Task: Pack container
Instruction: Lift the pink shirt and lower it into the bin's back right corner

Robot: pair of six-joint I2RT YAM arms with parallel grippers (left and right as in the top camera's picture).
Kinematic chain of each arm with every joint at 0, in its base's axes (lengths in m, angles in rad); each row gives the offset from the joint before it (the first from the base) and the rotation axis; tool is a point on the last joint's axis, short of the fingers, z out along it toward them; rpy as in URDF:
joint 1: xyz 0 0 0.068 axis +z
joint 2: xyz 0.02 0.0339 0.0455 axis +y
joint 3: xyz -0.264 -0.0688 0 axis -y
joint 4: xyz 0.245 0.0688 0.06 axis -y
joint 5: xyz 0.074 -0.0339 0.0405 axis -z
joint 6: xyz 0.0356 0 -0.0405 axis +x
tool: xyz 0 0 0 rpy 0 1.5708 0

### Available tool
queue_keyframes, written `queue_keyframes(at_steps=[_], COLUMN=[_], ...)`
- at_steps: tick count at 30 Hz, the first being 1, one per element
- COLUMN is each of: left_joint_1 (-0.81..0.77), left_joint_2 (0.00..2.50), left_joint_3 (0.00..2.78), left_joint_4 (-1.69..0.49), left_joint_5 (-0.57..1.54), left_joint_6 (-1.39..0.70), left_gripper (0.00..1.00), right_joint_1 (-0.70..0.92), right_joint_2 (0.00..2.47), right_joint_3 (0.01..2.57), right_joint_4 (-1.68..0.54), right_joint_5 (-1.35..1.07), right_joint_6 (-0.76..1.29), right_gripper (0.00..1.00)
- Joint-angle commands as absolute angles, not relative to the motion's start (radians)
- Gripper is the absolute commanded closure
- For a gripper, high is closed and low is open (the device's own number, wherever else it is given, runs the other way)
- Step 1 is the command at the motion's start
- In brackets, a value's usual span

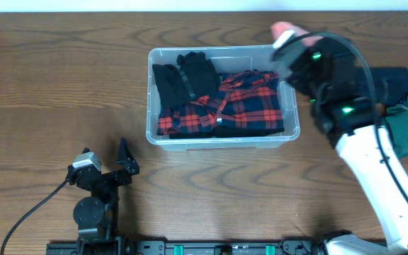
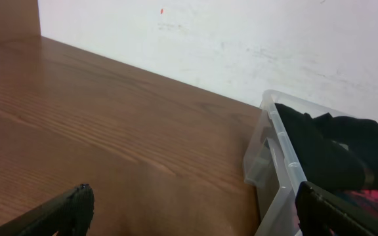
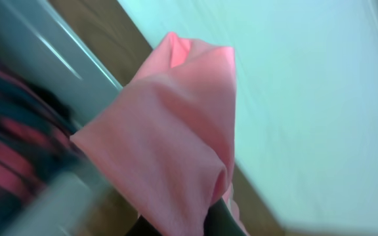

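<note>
1. Container (image 1: pixel 222 140): clear bin at the middle of the wooden table (image 1: pixel 48 85), holding a red plaid shirt (image 1: pixel 243 103) and black garments (image 1: pixel 186 76).
2. Right gripper (image 1: pixel 289 42): closed on a pink cloth (image 3: pixel 169 131) above the container's far right corner.
3. Left gripper (image 1: pixel 103 150): spread wide, empty, near the front edge.

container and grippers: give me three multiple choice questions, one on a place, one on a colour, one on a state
1. Where is the pink cloth?
A) in the right gripper, by the far right corner of the container
B) folded at the container's left end
C) lying beside the left arm

2. The plaid shirt in the container is:
A) green and white
B) red and dark
C) plain yellow

3. The left gripper is:
A) shut on a sock
B) shut on the rim
C) open and empty

Answers: 1 A, pink hangs from the right gripper in both its views. 2 B, red checks show through the open top. 3 C, its fingers stand wide apart with nothing between.
</note>
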State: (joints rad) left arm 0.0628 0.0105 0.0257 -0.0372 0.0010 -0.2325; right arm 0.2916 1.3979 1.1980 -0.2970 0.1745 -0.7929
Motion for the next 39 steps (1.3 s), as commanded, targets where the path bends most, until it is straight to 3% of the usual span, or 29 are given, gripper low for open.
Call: queue_keyframes(at_steps=[1, 9, 22, 29, 32, 34, 35, 37, 39], left_joint_1=[0.060, 0.060, 0.060, 0.060, 0.060, 0.060, 0.060, 0.060, 0.060], left_joint_2=[0.005, 0.005, 0.005, 0.005, 0.005, 0.005, 0.005, 0.005, 0.005], left_joint_3=[0.004, 0.004, 0.004, 0.004, 0.004, 0.004, 0.004, 0.004, 0.004], left_joint_4=[-0.073, -0.073, -0.073, -0.073, -0.073, -0.073, -0.073, -0.073, -0.073], left_joint_5=[-0.008, -0.008, -0.008, -0.008, -0.008, -0.008, -0.008, -0.008, -0.008], left_joint_6=[-0.230, -0.230, -0.230, -0.230, -0.230, -0.230, -0.230, -0.230, -0.230], left_gripper=[0.02, 0.02, 0.02, 0.02, 0.02, 0.02, 0.02, 0.02, 0.02], right_joint_1=[0.389, 0.526, 0.541, 0.541, 0.550, 0.554, 0.555, 0.558, 0.563], right_joint_2=[1.391, 1.503, 1.657, 1.661, 1.661, 1.661, 1.661, 1.658, 1.650], right_joint_3=[1.214, 1.214, 1.214, 1.214, 1.214, 1.214, 1.215, 1.221, 1.236], right_joint_4=[-0.252, -0.148, -0.059, -0.134, -0.146, -0.125, -0.104, -0.076, -0.074], right_joint_5=[0.153, 0.159, 0.247, 0.244, 0.244, 0.244, 0.244, 0.247, 0.244], right_joint_6=[-0.873, -1.042, -1.360, -1.354, -1.274, -1.209, -1.163, -1.094, -1.060], right_gripper=[0.99, 0.99, 0.99, 0.98, 0.73, 0.31, 0.21, 0.14, 0.14])
